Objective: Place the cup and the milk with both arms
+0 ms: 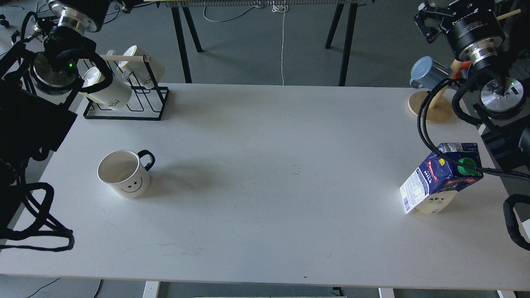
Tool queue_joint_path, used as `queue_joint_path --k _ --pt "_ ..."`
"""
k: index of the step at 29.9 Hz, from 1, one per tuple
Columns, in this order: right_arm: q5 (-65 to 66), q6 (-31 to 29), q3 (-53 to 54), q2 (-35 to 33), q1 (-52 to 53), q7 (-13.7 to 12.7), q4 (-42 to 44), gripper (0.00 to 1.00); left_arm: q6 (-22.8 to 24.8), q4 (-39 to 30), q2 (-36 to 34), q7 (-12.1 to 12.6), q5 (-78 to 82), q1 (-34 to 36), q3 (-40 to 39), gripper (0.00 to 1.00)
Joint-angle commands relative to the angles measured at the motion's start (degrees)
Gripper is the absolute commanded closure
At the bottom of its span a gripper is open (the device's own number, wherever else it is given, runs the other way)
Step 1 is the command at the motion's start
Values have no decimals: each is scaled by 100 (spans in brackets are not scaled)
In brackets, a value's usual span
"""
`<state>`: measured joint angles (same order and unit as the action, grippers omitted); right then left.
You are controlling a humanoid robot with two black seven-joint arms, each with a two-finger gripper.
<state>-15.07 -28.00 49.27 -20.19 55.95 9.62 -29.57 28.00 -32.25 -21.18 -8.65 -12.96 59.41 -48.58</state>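
The cup [123, 174], white with a black handle and a smiley face, stands upright on the left part of the white table [273, 165], its handle pointing to the back right. At the table's right side stands the milk [441, 178], a blue and white carton with a green cap. My left gripper [120, 5] is high at the top left, far behind the cup, and the frame edge cuts off its fingers. My right gripper [427, 20] hangs high at the top right, well behind the milk. Its dark fingers cannot be told apart. Neither touches anything.
A black wire rack [136, 108] holding cream mugs [108, 94] stands at the back left corner. A wooden mug tree [430, 108] with a blue mug [428, 72] stands at the back right. Black cables [430, 132] loop down near the milk.
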Motion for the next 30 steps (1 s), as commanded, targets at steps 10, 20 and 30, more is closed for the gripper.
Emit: queue_joint_path --k 10,20,30 --pt "4 0 -41 -37 -119 22 -31 0 0 -534 -245 48 39 -70 435 0" --pt "-5 0 12 -46 -119 31 -119 0 0 -2784 -2511 -22 1503 -193 1904 3" --pt "4 0 65 -46 -119 57 -365 0 0 -4710 -4560 -320 4423 -712 2116 13"
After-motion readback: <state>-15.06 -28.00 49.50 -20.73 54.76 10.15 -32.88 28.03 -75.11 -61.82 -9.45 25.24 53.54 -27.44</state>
